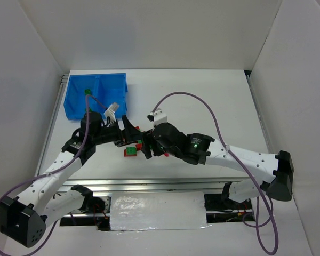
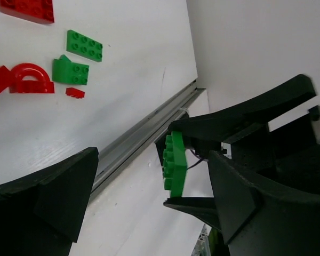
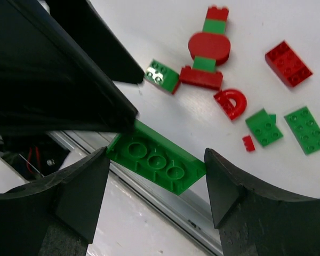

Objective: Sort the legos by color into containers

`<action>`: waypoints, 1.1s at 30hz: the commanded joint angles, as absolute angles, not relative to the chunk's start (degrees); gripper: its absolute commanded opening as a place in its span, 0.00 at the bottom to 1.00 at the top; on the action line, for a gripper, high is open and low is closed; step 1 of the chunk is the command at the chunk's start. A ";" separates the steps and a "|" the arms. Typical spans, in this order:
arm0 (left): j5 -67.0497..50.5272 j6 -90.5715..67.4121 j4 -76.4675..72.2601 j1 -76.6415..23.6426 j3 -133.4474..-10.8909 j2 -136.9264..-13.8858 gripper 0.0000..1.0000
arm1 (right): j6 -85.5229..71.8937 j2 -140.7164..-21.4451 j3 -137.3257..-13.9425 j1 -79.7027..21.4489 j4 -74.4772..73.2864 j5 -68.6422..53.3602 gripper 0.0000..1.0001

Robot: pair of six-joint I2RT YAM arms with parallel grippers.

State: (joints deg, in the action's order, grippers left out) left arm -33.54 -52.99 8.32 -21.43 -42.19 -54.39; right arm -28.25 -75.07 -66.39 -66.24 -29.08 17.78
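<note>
My right gripper is shut on a green lego plate, gripped lengthwise with its underside facing the camera. In the left wrist view the same plate stands on edge between the right gripper's black fingers. My left gripper is open wide on either side of it. Neither left finger touches the plate yet. The two grippers meet at the table's middle. Loose red and green legos lie on the white table, among them a red arch. The blue two-compartment bin sits at the far left.
A red and green stacked piece and a red brick lie beyond the grippers. A green brick rests just below the left gripper. An aluminium rail runs along the table's near edge. White walls surround the table.
</note>
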 commanded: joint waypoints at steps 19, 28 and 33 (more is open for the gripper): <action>-34.81 -54.23 4.83 -23.47 -43.59 -57.13 0.00 | -25.84 -82.70 -76.73 -66.71 -25.58 21.01 0.30; 5.99 -51.32 23.63 -16.01 -56.33 -60.11 0.00 | -31.90 -75.95 -70.15 -63.11 -26.72 25.13 1.00; 21.95 -54.05 26.71 -3.90 -67.46 -69.57 0.00 | -32.34 -70.23 -65.40 -61.26 -26.28 24.87 1.00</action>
